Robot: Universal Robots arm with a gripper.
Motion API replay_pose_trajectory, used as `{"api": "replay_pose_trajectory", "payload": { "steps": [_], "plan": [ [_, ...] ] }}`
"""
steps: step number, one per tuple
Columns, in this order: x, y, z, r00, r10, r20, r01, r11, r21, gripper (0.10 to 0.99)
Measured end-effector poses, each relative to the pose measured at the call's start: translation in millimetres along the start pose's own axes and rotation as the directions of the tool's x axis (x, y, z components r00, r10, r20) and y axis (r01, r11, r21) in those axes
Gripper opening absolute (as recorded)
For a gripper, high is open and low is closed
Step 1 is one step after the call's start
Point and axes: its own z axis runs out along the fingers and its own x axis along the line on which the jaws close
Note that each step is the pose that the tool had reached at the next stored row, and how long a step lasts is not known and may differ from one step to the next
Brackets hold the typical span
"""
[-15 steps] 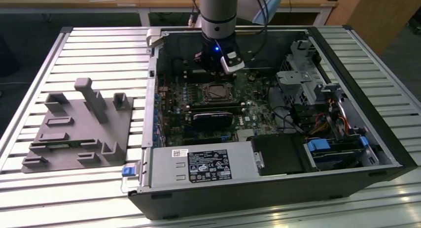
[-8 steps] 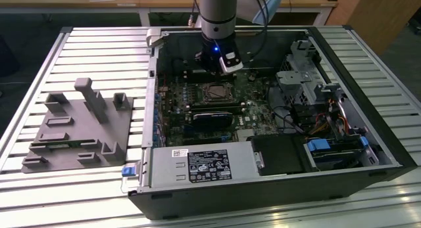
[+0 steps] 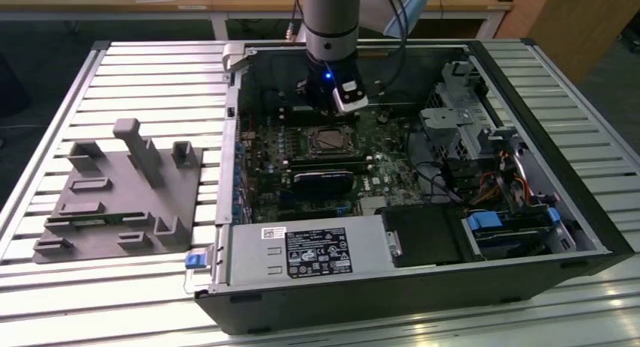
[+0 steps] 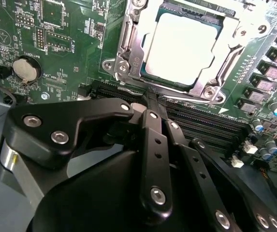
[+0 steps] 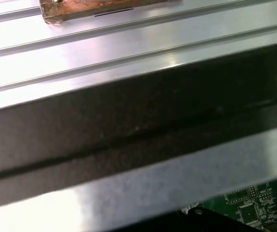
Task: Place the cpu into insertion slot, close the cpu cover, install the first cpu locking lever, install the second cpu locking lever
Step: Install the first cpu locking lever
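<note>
Gripper (image 4: 150, 104) low over the motherboard (image 4: 61, 43), beside the socket
Its fingers are pressed together, seemingly empty, near the insertion slot (image 4: 118, 65); the cpu (image 4: 179, 46) sits there under the lowered cpu cover (image 4: 203, 83)

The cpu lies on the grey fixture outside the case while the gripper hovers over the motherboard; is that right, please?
No: the cpu sits in the insertion slot, as the second wrist view shows; the gripper does hover over the motherboard.
</note>
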Motion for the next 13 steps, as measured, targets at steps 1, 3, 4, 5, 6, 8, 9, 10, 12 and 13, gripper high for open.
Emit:
{"api": "replay_pose_trajectory", "payload": {
  "steps": [1, 3, 4, 5, 6, 8, 9, 10, 12, 13],
  "plan": [
    [0.0, -0.2, 0.3, 1.0, 0.002, 0.0003, -0.002, 1.0, 0.0, 0.106],
    [-0.1, -0.6, 0.9, 1.0, 0.004, 0.0006, -0.004, 1.0, 0.0, 0.106],
    [-0.2, -0.9, 1.1, 1.0, 0.005, 0.0008, -0.005, 1.0, 0.0, 0.106],
    [-0.3, -1.3, 1.3, 1.0, 0.006, 0.0009, -0.006, 1.0, 0.0, 0.106],
    [-0.3, -1.6, 1.5, 1.0, 0.006, 0.0011, -0.006, 1.0, 0.0, 0.106],
    [-0.5, -2.3, 1.8, 1.0, 0.007, 0.0013, -0.007, 1.0, 0.001, 0.106],
    [-0.5, -2.6, 2.0, 1.0, 0.008, 0.0014, -0.008, 1.0, 0.001, 0.106],
    [-0.6, -2.9, 2.3, 1.0, 0.008, 0.0015, -0.008, 1.0, 0.001, 0.106],
    [-0.6, -3.4, 2.7, 1.0, 0.009, 0.0017, -0.009, 1.0, 0.001, 0.106],
    [-0.6, -3.5, 2.9, 1.0, 0.009, 0.0018, -0.009, 1.0, 0.001, 0.106]
  ]
}}
